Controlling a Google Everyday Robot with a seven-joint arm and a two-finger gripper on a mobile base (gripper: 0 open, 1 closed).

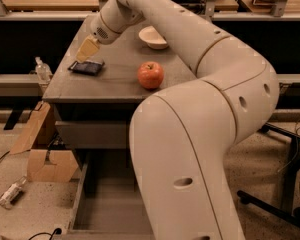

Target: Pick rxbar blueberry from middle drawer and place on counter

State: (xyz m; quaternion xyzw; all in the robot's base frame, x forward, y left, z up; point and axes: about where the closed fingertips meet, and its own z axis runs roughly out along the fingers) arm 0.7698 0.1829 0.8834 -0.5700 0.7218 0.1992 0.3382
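Observation:
The rxbar blueberry, a dark navy flat packet, lies flat on the counter near its left edge. My gripper hangs just above the packet's far end, open, with its yellowish fingers pointing down at it and no longer holding it. The middle drawer stands pulled out below the counter, at the bottom of the view; its visible floor is bare, and my arm hides its right part.
A red apple sits mid-counter, right of the packet. A white bowl stands at the back. A cardboard box and a small bottle lie on the floor at left. A chair base is at right.

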